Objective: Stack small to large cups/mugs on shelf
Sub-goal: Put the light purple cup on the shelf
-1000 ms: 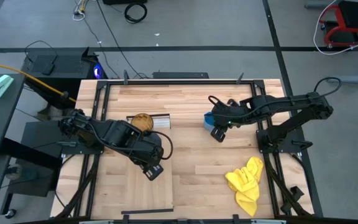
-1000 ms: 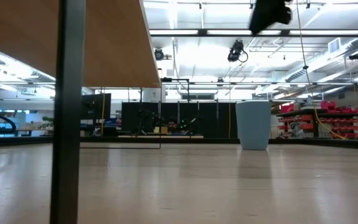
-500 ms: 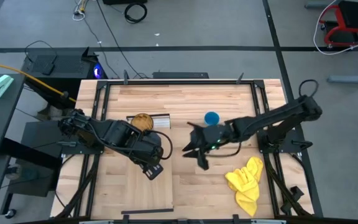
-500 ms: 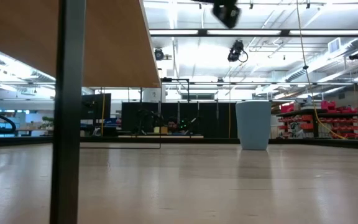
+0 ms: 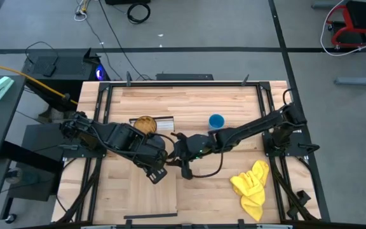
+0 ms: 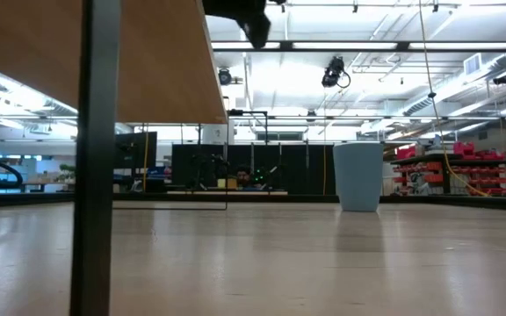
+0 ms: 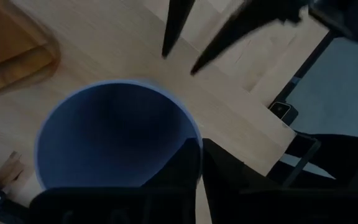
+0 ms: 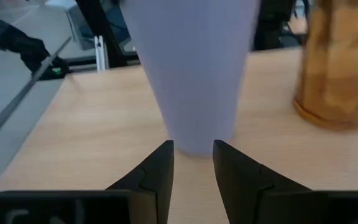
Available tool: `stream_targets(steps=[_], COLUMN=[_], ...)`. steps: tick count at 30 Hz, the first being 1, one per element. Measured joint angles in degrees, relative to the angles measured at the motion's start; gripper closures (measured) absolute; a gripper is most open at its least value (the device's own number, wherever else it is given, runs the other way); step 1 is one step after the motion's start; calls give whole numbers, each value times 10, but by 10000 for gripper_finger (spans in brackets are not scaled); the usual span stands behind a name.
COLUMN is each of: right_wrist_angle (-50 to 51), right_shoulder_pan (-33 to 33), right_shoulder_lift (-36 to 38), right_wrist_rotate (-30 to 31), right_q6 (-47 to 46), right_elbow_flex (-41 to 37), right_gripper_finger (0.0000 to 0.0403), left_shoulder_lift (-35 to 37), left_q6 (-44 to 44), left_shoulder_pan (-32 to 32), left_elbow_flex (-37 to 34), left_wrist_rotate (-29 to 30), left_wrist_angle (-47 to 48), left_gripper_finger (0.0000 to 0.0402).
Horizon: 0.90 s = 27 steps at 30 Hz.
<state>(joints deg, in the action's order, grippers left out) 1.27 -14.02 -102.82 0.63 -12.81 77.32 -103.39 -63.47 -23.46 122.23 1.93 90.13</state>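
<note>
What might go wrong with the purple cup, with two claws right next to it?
1. The right gripper, open, points at the narrow base of the lavender cup. A push that low might tip it.
2. The amber tumbler stands close beside the cup, so a knocked cup might bump it.
3. The left gripper is at the cup's rim, so the two grippers might collide.

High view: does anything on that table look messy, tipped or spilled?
Only the crumpled yellow cloth, bunched near the slatted wooden table's right edge, apart from the cups. Nothing is spilled: the short blue plastic cup and tall translucent amber tumbler stand upright.
</note>
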Motion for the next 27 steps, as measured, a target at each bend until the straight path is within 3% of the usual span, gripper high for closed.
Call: stream_targets(steps=[27], right_wrist_angle=[3], right_shoulder_pan=[16], right_shoulder_lift=[-24], right_wrist_rotate=[-1], right_q6=[9], right_elbow_flex=[25], right_gripper_finger=[282], left_shoulder_lift=[24], left_q6=[-8], left_shoulder_pan=[0], left_elbow_flex=[1], left_wrist_rotate=[-17], left_wrist_angle=[-22], left_gripper_finger=[305])
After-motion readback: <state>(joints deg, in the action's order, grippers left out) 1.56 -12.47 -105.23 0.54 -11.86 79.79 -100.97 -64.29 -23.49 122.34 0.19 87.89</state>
